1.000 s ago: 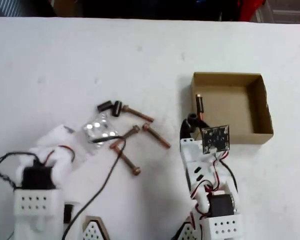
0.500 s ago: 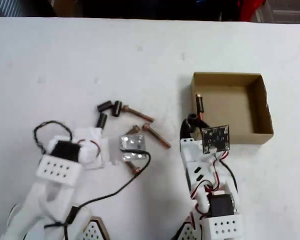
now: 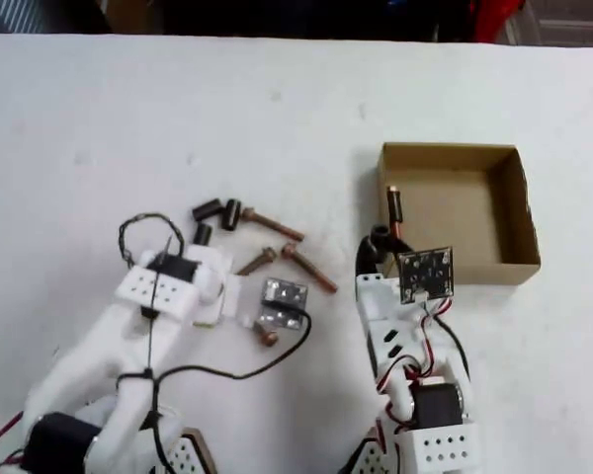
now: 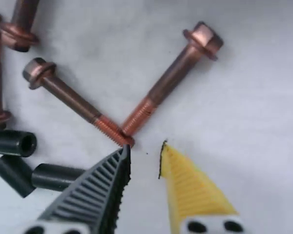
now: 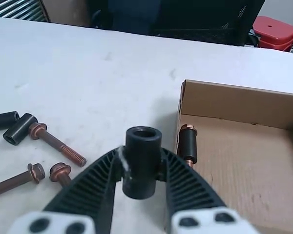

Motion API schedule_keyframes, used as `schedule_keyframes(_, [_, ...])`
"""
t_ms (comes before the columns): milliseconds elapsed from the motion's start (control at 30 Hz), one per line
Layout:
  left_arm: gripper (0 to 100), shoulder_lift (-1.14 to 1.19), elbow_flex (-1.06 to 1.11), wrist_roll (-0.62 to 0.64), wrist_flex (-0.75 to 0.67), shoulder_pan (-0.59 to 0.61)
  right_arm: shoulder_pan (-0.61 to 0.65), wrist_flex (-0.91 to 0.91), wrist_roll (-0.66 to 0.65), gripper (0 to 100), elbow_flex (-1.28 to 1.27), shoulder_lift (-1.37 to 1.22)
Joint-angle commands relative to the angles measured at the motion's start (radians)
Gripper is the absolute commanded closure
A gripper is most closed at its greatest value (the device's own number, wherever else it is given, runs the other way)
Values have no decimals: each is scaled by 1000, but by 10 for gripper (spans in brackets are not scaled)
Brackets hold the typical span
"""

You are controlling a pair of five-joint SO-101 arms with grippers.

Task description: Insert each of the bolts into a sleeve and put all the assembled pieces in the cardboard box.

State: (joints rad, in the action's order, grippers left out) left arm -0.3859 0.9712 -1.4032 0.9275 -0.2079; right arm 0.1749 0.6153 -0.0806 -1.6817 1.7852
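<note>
Two bolts [image 4: 156,87] meet thread to thread right at your spread left pincer [image 4: 144,151], one lying out toward 2 o'clock, one toward 5, while your right pincer [image 5: 140,153] pinches a sleeve [image 5: 142,141] by the box [image 5: 244,105] at 3 o'clock.

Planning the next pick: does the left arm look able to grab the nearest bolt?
Likely yes: its tool is open at the bolt, nothing between, though a second bolt touches its tip.
</note>
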Motion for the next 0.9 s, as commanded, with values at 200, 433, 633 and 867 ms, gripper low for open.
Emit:
schedule_keyframes(200, [867, 197, -218, -8, -28, -74, -12, 2, 3, 982, -9, 15])
schedule_keyframes(433, [868, 344, -437, 207, -29, -53, -12, 4, 3, 982, -9, 15])
schedule_keyframes(633, [868, 524, -611, 390, -20, -51, -12, 4, 3, 982, -9, 15])
schedule_keyframes(867, [868, 688, -824, 589, 124, -58, -12, 24, 3, 982, -9, 15])
